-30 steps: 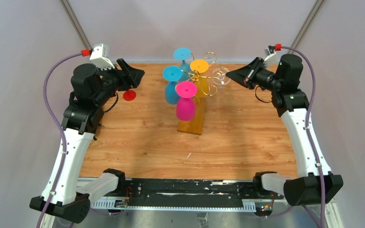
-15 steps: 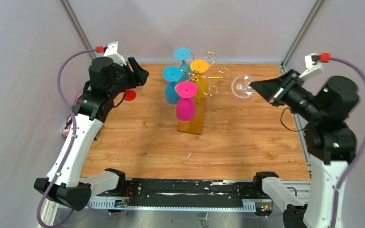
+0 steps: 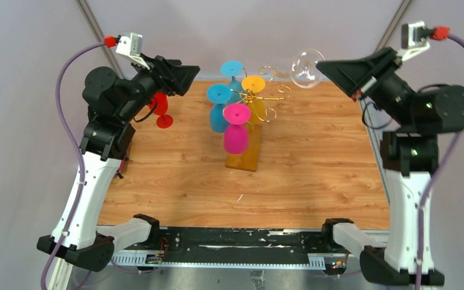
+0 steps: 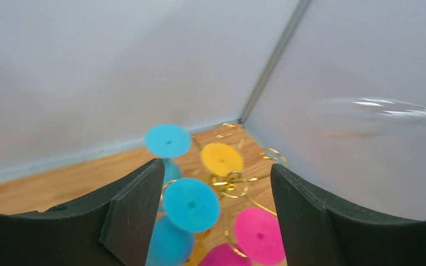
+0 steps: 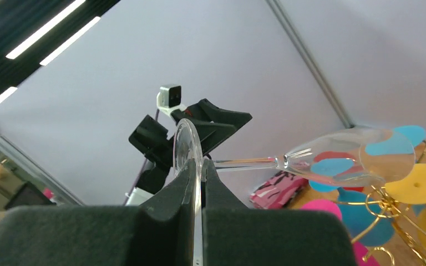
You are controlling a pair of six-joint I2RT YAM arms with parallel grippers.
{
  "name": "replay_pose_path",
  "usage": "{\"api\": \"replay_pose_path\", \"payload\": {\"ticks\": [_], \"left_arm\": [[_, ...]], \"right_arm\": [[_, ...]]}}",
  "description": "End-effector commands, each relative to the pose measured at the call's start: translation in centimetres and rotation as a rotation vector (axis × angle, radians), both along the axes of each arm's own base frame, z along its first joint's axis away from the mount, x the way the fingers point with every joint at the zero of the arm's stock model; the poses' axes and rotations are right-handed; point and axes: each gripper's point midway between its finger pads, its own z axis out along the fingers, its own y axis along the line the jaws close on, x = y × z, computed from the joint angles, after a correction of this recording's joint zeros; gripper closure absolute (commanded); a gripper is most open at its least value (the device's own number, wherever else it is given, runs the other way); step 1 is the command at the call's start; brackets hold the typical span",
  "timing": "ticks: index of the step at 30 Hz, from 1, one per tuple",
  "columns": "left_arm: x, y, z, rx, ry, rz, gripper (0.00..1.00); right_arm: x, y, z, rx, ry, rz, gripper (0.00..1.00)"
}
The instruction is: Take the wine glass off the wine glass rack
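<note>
The clear wine glass (image 3: 306,65) hangs in the air behind and to the right of the wine glass rack (image 3: 260,96), free of its gold wire arms. My right gripper (image 3: 326,67) is shut on the rim of the glass's foot (image 5: 187,145). The stem and the bowl (image 5: 360,160) point sideways from the gripper (image 5: 198,173). Four coloured glasses, two cyan (image 3: 219,103), a yellow and a pink (image 3: 236,130), hang upside down on the rack above its amber base (image 3: 246,158). My left gripper (image 3: 184,75) is raised at the back left, open and holding nothing, facing the rack (image 4: 238,180).
A red glass (image 3: 161,110) stands on the table just under the left gripper. A pink patterned object (image 5: 272,189) lies at the table's left side. The enclosure's walls and corner posts (image 3: 393,27) stand close behind both arms.
The right arm has carried the clear glass off the rack, to the right and then up and back. The left gripper has risen higher and opened wider.
</note>
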Motion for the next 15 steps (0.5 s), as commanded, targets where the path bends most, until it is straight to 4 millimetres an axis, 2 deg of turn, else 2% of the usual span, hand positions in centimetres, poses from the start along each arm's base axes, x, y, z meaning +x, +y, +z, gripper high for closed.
{"api": "replay_pose_path", "payload": {"ticks": [1,3,7,10,12,15], "left_arm": [[-3.2,-3.6,2.4,-0.066,-0.158,-0.294,0.24],[-3.8,-4.0,2.3,-0.104,-0.198,-0.362,0.24],[-4.5,-3.5,2.4,-0.179,-0.26,-0.429,0.24],[-4.8,-3.2,2.3,-0.212,-0.3,-0.477,0.23],[-5.7,-2.7,2.9,-0.263,-0.369,-0.529,0.22],[-7.2,-1.9,3.6,-0.387,-0.41,-0.676,0.22]], "right_arm": [[-3.6,0.9,3.9,0.102,-0.185,0.247,1.0],[-3.7,0.9,4.0,0.129,-0.196,0.289,1.0],[-3.6,0.9,3.8,0.178,-0.213,0.352,1.0],[-4.2,0.6,4.4,0.242,-0.264,0.415,1.0],[-4.2,0.7,4.6,0.287,-0.264,0.466,1.0],[-3.4,1.7,3.7,0.328,-0.236,0.535,1.0]]}}
